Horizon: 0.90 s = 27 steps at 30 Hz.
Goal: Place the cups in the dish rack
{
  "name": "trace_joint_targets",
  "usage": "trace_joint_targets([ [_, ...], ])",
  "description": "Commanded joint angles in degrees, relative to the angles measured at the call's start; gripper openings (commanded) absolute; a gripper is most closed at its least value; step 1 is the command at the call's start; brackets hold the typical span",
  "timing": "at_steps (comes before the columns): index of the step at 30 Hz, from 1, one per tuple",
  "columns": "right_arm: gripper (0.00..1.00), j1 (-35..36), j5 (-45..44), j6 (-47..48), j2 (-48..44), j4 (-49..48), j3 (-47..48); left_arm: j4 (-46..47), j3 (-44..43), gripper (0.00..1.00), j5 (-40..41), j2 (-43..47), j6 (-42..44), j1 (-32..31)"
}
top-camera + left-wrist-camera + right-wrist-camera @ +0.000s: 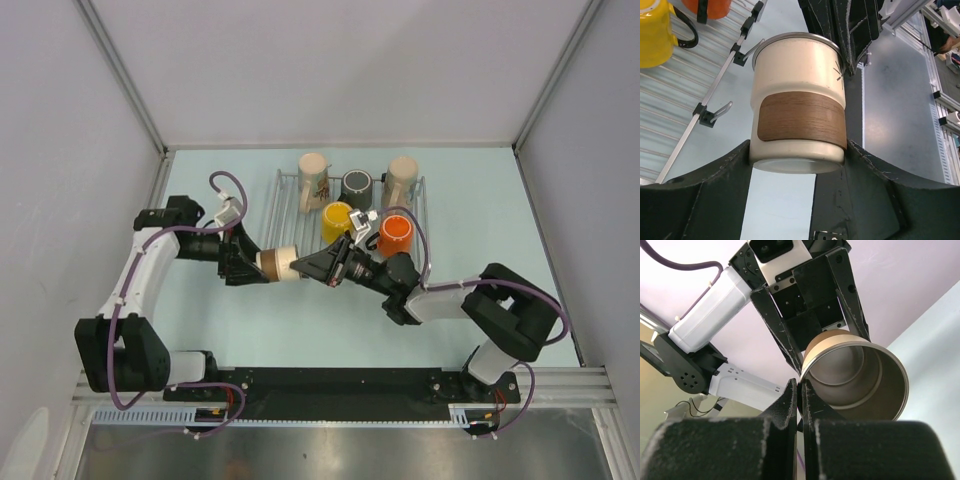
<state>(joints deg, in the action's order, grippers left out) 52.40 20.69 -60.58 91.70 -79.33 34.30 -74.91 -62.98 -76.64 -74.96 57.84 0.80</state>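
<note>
- My left pincer (258,266) clamps one cream cup (797,115) with a wood-look band by its base, above the counter (480,220), just near-left of the dish rack (285,200).
- My right pincer (800,390) is pinched nearly closed on that cup's rim.
- Five other cups (338,220) sit in the one rack.

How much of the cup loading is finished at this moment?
Five cups are already on the dish rack: the patterned cream cup, dark cup, plain cream cup, yellow cup and orange cup. The sixth, the brown-banded cup, is held by the left pincer, with the right pincer seemingly pinching its rim. Only racking it remains.
</note>
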Motion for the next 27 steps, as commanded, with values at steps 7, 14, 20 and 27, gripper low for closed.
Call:
trace_joint_targets([
  [7,0.00,4.99,3.57,-1.04,5.59,-0.21,1.56,1.61,-6.71,0.02,-22.06,3.06,1.66,1.31],
  [14,0.00,5.08,3.13,-0.86,6.56,0.76,0.68,1.61,-8.74,0.00,-22.06,5.43,1.57,2.89],
  [20,0.00,4.99,3.66,-1.47,8.49,0.49,1.64,1.61,-8.30,0.00,-21.88,7.46,2.45,2.89],
  [27,0.49,4.03,4.45,-1.30,5.87,1.72,-0.37,1.61,-6.45,0.00,-21.36,8.95,3.85,4.47],
])
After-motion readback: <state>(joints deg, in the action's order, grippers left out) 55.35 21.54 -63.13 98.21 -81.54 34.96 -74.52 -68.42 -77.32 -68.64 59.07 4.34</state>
